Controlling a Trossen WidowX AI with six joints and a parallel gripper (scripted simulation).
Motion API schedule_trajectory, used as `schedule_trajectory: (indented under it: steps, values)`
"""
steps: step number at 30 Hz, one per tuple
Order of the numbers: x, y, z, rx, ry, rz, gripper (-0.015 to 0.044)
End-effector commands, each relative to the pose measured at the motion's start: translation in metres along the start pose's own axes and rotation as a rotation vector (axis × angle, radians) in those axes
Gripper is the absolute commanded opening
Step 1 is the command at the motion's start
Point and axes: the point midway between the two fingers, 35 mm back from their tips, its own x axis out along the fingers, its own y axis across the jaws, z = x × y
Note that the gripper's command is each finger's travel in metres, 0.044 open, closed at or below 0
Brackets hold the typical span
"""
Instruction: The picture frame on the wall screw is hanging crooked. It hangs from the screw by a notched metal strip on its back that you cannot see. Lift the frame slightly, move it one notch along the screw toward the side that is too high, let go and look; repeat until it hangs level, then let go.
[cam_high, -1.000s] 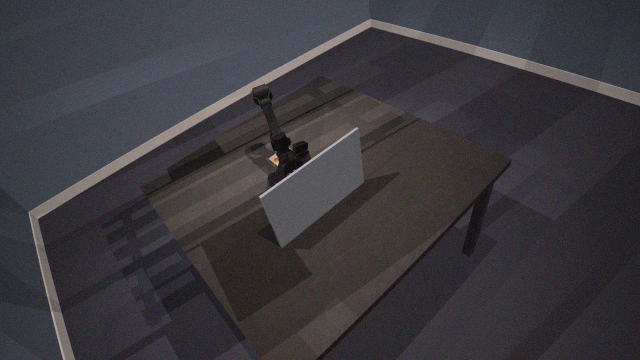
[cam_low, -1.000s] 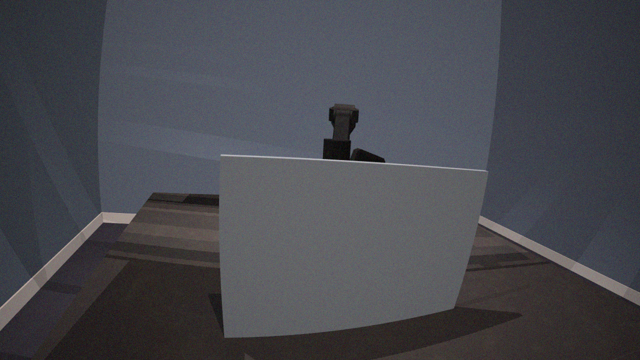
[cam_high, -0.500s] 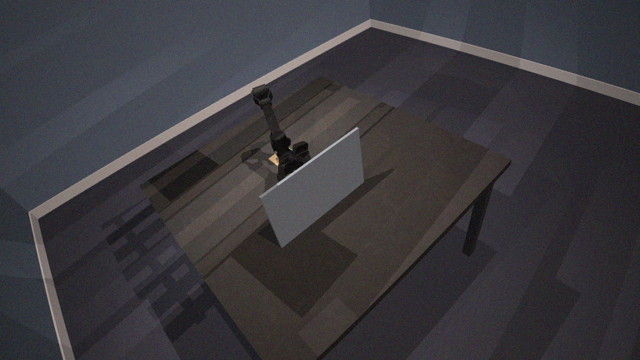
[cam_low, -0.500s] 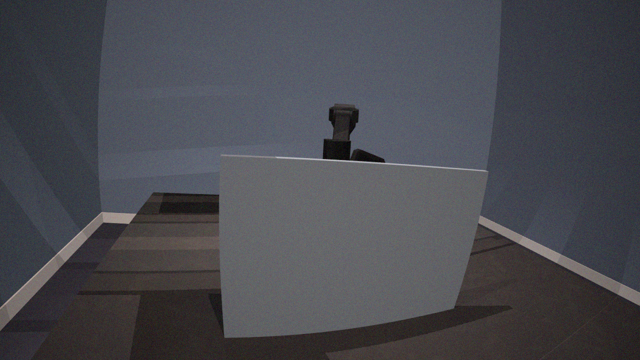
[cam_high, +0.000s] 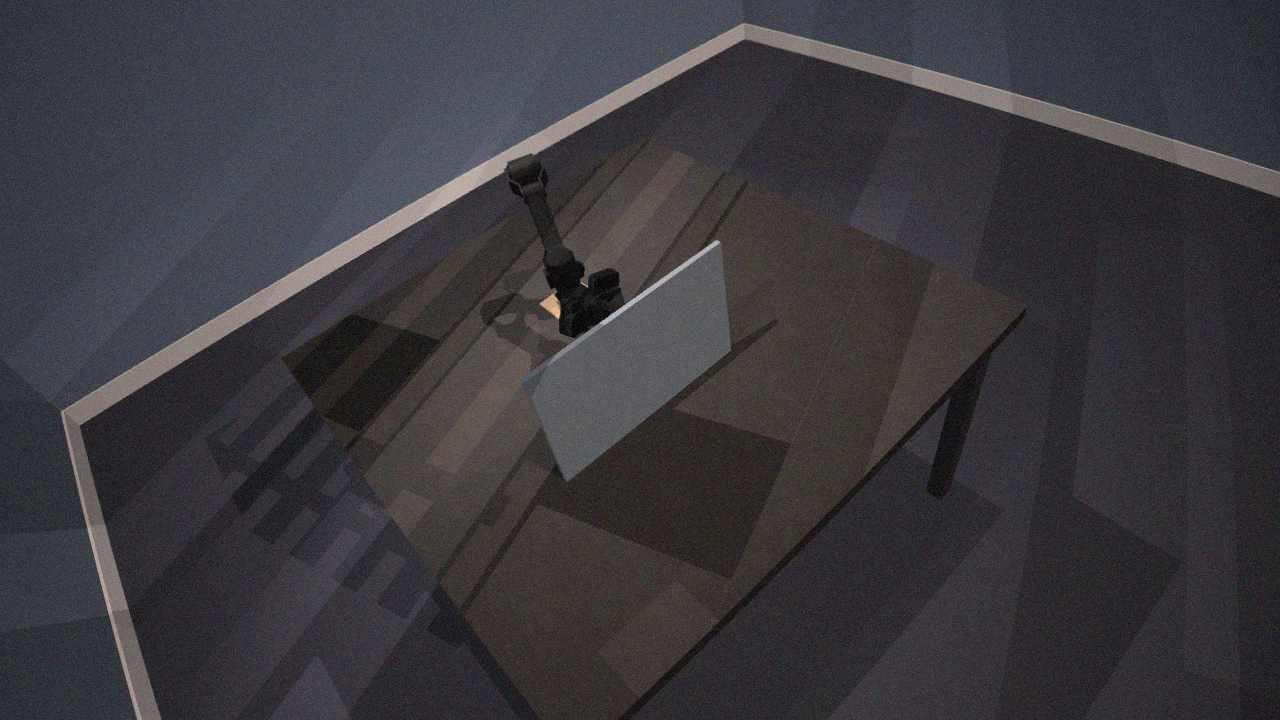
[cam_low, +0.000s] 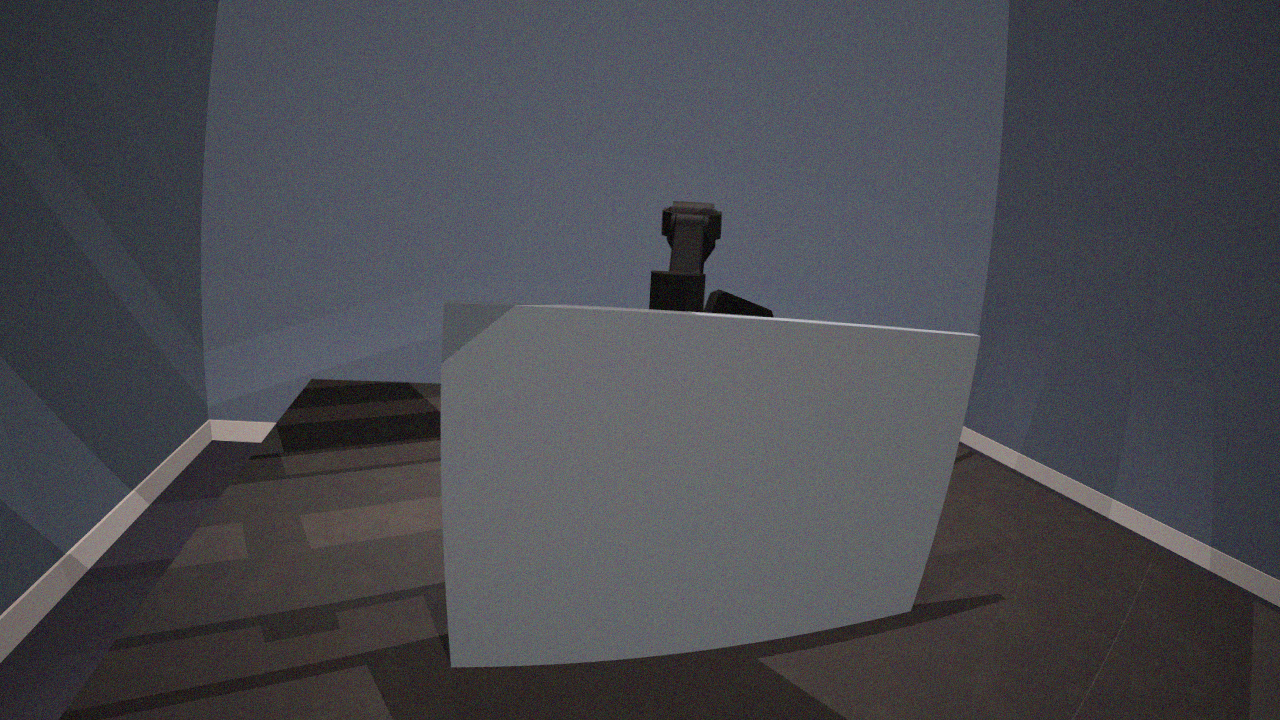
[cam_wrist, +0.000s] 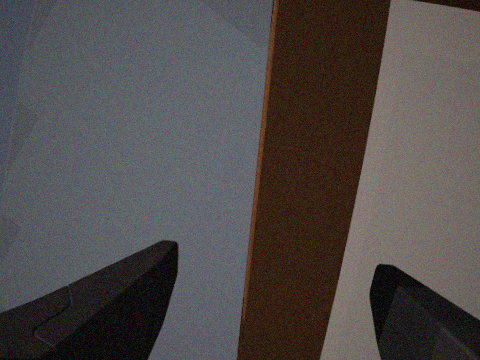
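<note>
The picture frame shows only in the wrist view: a dark brown bar (cam_wrist: 320, 125) with a thin orange outer edge, beside a pale inner area (cam_wrist: 425, 150). The bar leans slightly in the view, whose own tilt I cannot judge, so I cannot tell how level the frame hangs. My gripper (cam_wrist: 275, 268) is open, with nothing held. Its left finger is over the wall panel side and its right finger over the pale area, with the bar in view between them. The screw and notched strip are hidden. In the top and exterior views the panel hides the frame and my fingertips.
The upright pale grey panel (cam_high: 635, 358) (cam_low: 698, 474) (cam_wrist: 150, 125) stands over the brown wooden table (cam_high: 859, 349) (cam_low: 1074, 582), its back toward the top and exterior views. My dark arm (cam_high: 546, 223) (cam_low: 687, 246) is beyond it. A small tan patch (cam_high: 549, 306) shows beside the arm.
</note>
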Motion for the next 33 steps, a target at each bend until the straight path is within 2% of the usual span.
schedule_trajectory:
  steps: [1,22,29,33]
  values:
    - [0.0008,-0.0021,0.0006,-0.002,-0.003,-0.004,0.026]
    - [0.0009,-0.0024,0.0008,-0.002,-0.003,-0.004,0.026]
    - [0.0009,-0.0024,0.0008,-0.002,-0.003,-0.004,0.0076]
    - [0.0009,-0.0024,0.0008,-0.002,-0.003,-0.004,0.005]
